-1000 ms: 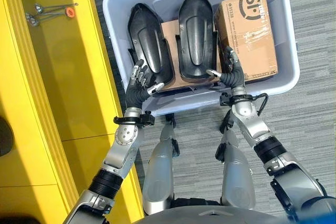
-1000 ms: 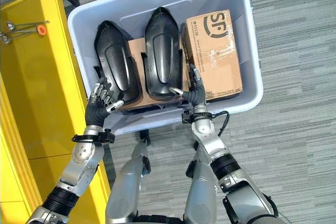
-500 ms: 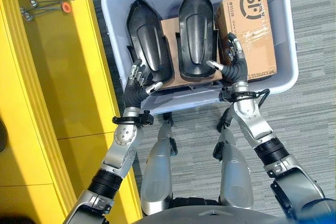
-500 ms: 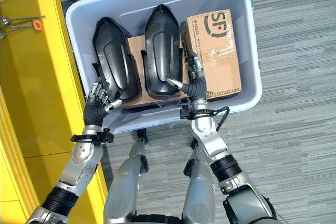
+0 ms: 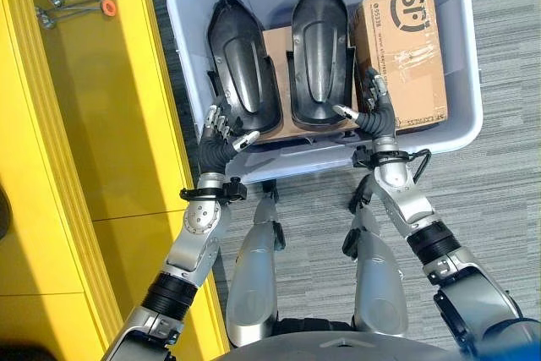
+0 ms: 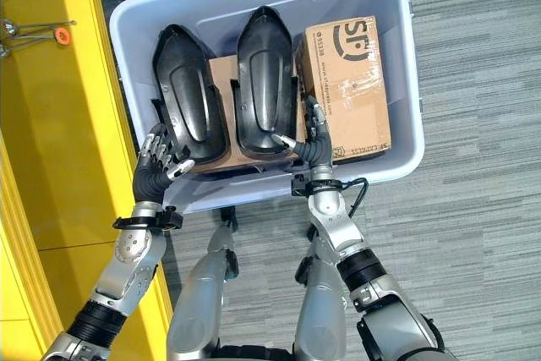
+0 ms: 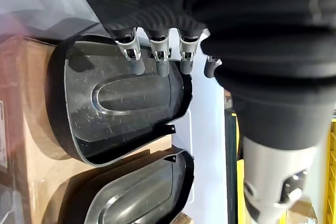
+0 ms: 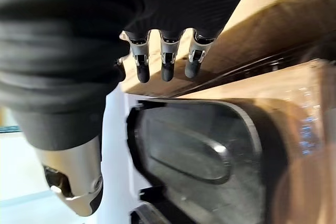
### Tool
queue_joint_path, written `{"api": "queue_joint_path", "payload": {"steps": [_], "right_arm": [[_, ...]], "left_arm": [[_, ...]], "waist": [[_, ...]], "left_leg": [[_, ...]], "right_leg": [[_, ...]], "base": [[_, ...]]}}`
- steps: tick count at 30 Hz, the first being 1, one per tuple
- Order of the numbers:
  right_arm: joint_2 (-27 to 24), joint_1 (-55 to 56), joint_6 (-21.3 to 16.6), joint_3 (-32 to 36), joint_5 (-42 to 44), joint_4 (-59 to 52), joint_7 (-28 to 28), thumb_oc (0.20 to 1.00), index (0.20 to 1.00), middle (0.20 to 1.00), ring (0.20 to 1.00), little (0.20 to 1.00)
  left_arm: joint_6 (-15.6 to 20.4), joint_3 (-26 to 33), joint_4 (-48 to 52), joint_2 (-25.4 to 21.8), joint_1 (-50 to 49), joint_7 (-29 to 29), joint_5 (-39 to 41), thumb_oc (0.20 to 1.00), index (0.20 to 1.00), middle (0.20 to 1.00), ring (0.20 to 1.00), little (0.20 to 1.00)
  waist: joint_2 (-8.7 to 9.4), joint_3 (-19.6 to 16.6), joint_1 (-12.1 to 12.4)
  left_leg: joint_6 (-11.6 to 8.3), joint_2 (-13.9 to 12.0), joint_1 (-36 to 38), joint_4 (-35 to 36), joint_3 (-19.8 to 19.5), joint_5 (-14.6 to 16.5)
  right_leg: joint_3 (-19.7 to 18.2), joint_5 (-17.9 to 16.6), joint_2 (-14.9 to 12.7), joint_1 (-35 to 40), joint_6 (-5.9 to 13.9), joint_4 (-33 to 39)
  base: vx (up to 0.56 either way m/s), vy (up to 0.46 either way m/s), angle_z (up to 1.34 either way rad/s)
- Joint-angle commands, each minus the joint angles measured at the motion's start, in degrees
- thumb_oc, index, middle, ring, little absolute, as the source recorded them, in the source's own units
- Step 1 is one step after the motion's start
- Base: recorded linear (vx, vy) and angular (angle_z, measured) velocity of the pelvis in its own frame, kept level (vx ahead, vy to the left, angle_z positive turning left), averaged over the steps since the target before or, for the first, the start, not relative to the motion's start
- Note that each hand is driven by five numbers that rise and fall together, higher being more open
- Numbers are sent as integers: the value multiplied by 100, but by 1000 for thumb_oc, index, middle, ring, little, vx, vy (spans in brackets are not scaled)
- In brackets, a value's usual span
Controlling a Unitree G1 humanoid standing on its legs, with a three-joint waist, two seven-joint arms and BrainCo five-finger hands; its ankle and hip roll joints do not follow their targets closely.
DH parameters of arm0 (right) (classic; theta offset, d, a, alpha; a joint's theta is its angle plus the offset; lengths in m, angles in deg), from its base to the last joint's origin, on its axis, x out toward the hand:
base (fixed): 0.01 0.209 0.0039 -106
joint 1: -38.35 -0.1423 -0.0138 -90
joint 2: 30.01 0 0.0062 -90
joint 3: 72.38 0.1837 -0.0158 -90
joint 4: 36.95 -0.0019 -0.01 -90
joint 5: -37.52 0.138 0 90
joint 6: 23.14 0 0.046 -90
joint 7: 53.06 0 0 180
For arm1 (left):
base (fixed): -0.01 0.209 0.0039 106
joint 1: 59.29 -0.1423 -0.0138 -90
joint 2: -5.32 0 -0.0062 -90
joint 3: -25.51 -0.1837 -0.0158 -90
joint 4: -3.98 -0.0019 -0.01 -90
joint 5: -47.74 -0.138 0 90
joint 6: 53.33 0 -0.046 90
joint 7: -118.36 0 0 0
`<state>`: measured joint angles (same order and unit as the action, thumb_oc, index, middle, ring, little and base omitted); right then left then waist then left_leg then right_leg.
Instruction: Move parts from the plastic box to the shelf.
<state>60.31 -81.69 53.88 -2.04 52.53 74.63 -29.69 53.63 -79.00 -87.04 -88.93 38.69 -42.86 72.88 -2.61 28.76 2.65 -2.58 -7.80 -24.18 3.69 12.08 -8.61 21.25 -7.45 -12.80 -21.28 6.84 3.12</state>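
Grey carpet, box [image 5: 469, 82] beside yellow shelf [image 5: 93, 124] | both hands slack, left hand [image 5: 221, 134] and right hand [image 5: 369, 109] barely shifted (nothing gripped) | parts [image 5: 245, 65] unmoved

The print I can see stands on the top of the cardboard box [image 5: 399, 61] lying in the plastic box [image 5: 470, 82]. There is a large dark logo of letters at its far end and a line of small characters along one edge, too small for me to make out.
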Motion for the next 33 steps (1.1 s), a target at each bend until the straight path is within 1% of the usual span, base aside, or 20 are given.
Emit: {"api": "queue_joint_path", "payload": {"steps": [1,7,8,10,13,14,17,20,27,33], "right_arm": [[168,-356,-287,103,36,22,152,1000,1000,1000,1000,1000],[180,-561,-280,238,131,470,261,1000,1000,1000,1000,1000],[204,-753,-270,333,310,881,302,1000,1000,1000,1000,1000],[205,-822,-282,377,415,1017,293,1000,1000,1000,1000,1000],[129,-1216,-246,519,590,1755,356,1000,1000,1000,1000,1000],[128,-1224,-252,519,594,1766,353,1000,1000,1000,1000,1000],[4,-1586,-185,571,696,2361,372,1000,1000,1000,1000,1000],[-103,-1840,-156,537,796,2689,354,1000,1000,1000,1000,1000],[-373,-2333,-137,466,904,3150,356,1000,1000,1000,1000,1000],[-519,-2650,-163,467,985,3308,438,1000,1000,1000,1000,1000]], "left_arm": [[348,183,479,-96,-14,68,-247,1000,1000,1000,1000,1000],[364,109,429,-81,42,53,-198,1000,1000,1000,1000,1000],[374,68,446,-61,46,25,-160,1000,1000,1000,1000,1000],[379,68,473,-77,51,6,-146,1000,1000,1000,1000,1000],[417,7,564,-117,3,-95,-40,1000,1000,1000,1000,1000],[417,8,565,-118,5,-96,-39,1000,1000,1000,1000,1000],[408,-109,582,-153,-29,-211,54,1000,1000,1000,1000,1000],[380,-188,545,-178,-10,-281,107,1000,1000,1000,1000,1000],[383,-259,557,-240,7,-333,186,1000,1000,1000,1000,1000],[376,-306,538,-281,-11,-343,244,1000,1000,1000,1000,1000]], "waist": [[46,104,21],[-3,104,54],[-40,104,93],[-51,104,110],[-108,104,206],[-108,104,208],[-146,104,298],[-140,104,322],[-158,104,388],[-171,104,433]], "left_leg": [[-209,10,305,4,-158,399],[-204,21,252,14,-172,386],[-202,29,229,21,-169,389],[-204,30,220,23,-167,388],[-211,27,206,44,-175,379],[-211,26,204,45,-174,379],[-213,18,193,69,-176,366],[-214,21,179,70,-171,365],[-203,34,127,46,-201,386],[-193,61,97,2,-224,413]], "right_leg": [[-233,42,-99,-239,168,-294],[-243,38,-95,-312,171,-308],[-239,33,-94,-350,168,-310],[-241,33,-92,-359,167,-307],[-231,33,-84,-394,169,-302],[-232,33,-83,-397,168,-302],[-229,37,-78,-415,166,-308],[-236,45,-66,-443,165,-326],[-214,70,-79,-507,162,-386],[-217,101,-92,-528,162,-429]], "base": [[0,0,0],[0,0,0],[0,0,0],[0,0,0],[0,0,0],[0,0,0],[0,0,0],[0,0,0],[0,0,0],[0,0,0]]}}
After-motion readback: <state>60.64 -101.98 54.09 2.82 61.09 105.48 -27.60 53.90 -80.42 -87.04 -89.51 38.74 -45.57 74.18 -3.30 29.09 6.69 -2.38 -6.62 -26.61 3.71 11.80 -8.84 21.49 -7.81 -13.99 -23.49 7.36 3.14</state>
